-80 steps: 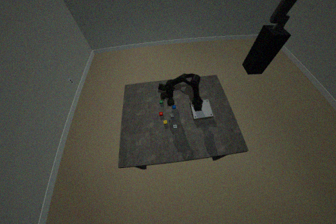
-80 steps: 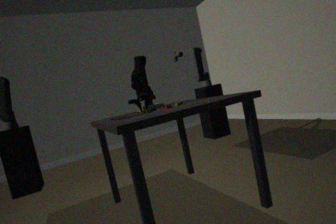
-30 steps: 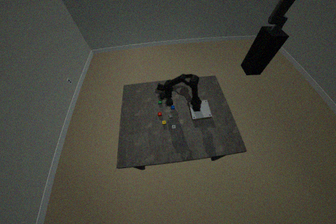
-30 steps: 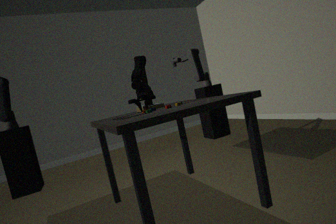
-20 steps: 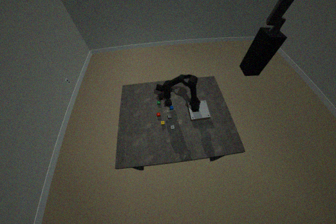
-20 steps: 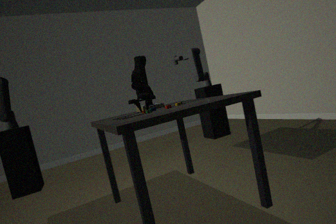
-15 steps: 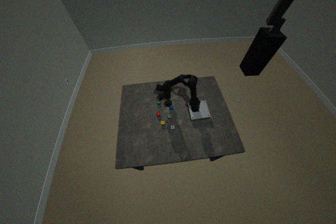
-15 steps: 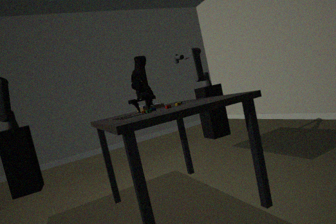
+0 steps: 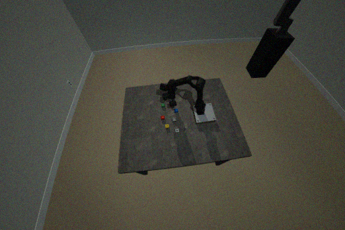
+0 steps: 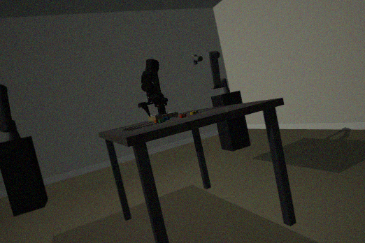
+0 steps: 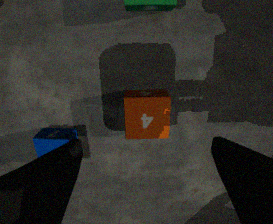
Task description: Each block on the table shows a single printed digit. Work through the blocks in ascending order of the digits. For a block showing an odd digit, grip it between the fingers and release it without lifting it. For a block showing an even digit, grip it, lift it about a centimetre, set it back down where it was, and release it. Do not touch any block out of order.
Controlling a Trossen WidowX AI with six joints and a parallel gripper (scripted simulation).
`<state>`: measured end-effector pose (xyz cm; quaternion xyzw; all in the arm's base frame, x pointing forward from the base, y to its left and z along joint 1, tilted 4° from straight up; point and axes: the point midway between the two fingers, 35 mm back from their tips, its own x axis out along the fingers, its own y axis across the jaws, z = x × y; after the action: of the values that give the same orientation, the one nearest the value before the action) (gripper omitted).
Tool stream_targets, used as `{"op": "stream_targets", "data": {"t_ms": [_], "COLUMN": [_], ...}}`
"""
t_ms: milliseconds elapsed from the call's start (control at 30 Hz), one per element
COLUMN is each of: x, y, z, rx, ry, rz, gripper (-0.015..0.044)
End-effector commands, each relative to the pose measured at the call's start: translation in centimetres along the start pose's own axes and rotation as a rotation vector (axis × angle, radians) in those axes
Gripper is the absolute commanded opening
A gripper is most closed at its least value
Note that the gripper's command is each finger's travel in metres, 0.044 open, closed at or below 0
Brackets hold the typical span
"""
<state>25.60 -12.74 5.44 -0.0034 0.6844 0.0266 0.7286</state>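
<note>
Now tool (image 11: 147,145) spread wide, nothing pinched; orange block (image 11: 147,117) marked 4 sits ahead of fingertips, roughly midway, blue block (image 11: 52,142) beside left-hand finger in wrist view.

We see a plain, dim room that looks like a place for testing robots, a bit like a lab. We can tell from the black robot arm (image 9: 187,80) (image 10: 151,81) on the table (image 9: 144,149) (image 10: 212,116). There are little bright blocks on the table too. We also see big black boxes with arm shapes on top near it. The walls (image 9: 25,66) (image 10: 75,52) are bare and gray, and the floor (image 9: 147,201) (image 10: 93,195) is tan.
</note>
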Motion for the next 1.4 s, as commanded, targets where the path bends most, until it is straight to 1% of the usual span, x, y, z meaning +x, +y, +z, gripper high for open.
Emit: {"op": "stream_targets", "data": {"t_ms": [0, 67, 100, 200, 233, 633, 833, 1033, 1100, 1267, 1367], "x": [-3.8, -6.8, -7.7, -7.9, -7.9, -8.0, -7.9, -7.8, -7.0, -0.6, 0.3], "y": [-0.2, -0.1, 0.0, 0.0, 0.0, 0.3, 7.0, 7.2, 7.1, 7.2, 7.2], "z": [0.4, 0.2, 0.1, 0.1, 0.1, 0.0, -3.2, -3.3, -3.2, -3.2, -3.3], "rx": [-0.004, -0.004, -0.004, -0.004, -0.004, -0.004, -0.004, -0.004, -0.004, -0.004, -0.004], "ry": [-0.011, -0.011, -0.011, -0.011, -0.011, -0.011, -0.009, -0.009, -0.009, -0.009, -0.009], "rz": [-0.003, -0.004, -0.004, -0.004, -0.004, -0.003, 0.003, 0.003, 0.003, 0.004, 0.004], "gripper": [0.0295, 0.0242, 0.0216, 0.0138, 0.0120, 0.0120, 0.0120, 0.0120, 0.0172, 0.0304, 0.0383]}}
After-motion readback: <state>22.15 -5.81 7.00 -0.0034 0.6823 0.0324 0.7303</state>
